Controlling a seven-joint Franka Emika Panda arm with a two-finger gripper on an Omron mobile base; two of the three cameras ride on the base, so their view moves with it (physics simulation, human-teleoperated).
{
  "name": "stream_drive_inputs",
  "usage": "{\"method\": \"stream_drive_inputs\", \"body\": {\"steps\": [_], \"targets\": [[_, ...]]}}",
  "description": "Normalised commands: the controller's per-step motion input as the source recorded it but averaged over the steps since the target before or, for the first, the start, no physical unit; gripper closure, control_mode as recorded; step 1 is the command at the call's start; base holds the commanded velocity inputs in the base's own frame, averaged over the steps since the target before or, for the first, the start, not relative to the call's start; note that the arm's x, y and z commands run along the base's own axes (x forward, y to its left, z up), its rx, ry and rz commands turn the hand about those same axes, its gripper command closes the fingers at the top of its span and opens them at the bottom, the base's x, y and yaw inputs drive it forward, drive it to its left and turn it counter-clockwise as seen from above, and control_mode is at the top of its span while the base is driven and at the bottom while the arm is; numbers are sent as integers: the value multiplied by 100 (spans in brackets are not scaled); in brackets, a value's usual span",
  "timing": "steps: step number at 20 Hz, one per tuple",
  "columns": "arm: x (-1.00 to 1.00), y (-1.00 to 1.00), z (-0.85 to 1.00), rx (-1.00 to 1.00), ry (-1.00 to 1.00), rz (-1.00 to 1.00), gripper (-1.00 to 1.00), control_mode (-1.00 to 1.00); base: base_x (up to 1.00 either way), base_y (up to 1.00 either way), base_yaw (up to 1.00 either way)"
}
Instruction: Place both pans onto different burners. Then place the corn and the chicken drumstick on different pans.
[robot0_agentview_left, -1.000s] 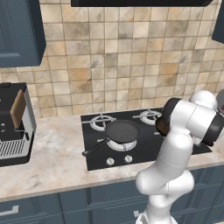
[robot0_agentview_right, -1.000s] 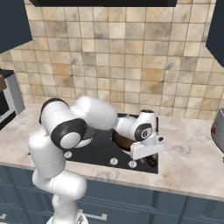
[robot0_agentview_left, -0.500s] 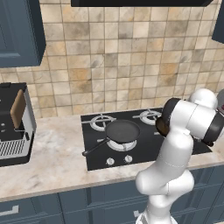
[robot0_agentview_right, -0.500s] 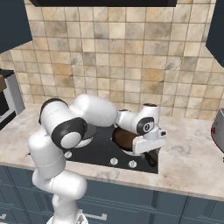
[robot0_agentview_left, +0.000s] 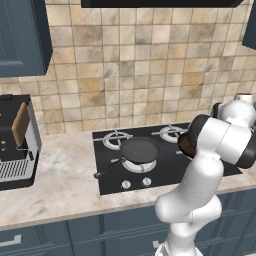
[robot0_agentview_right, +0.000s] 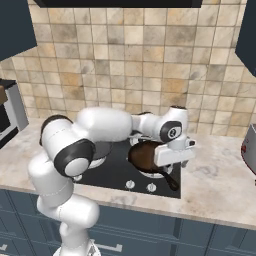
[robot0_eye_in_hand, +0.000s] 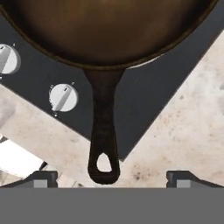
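Note:
The reddish-brown pan rests on the front right burner of the black cooktop, its long handle pointing toward the counter edge. My gripper hovers open over the handle's end, with fingertips wide on either side and not touching it. In the right base view the hand sits just above that pan. The dark grey pan lies on the front left burner, handle toward the lower left. The corn and the chicken drumstick are out of view.
Two rear burners stand bare. Small knobs line the cooktop's front. A coffee machine stands on the counter at far left, and a metal appliance at far right. Tiled wall runs behind.
My gripper has opened and let go of the reddish-brown pan's handle; the pan now rests on the front right burner. The hand has risen slightly. The dark grey pan has not moved.

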Motion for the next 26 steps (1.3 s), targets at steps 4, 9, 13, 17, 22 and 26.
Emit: {"method": "stream_drive_inputs", "body": {"steps": [4,9,13,17,22,26], "targets": [[-36,0,42,0,-3,-19,-100,-100,0,0,0],[-17,19,39,0,-6,-30,-100,-100,0,0,0],[-26,50,28,0,-10,-37,-100,-100,0,0,0],[-20,44,36,-4,-9,-27,-100,-100,0,0,0],[-26,50,23,-17,-7,-12,-100,-100,0,0,0],[-16,38,21,-14,-2,-6,-100,-100,0,0,0]]}}
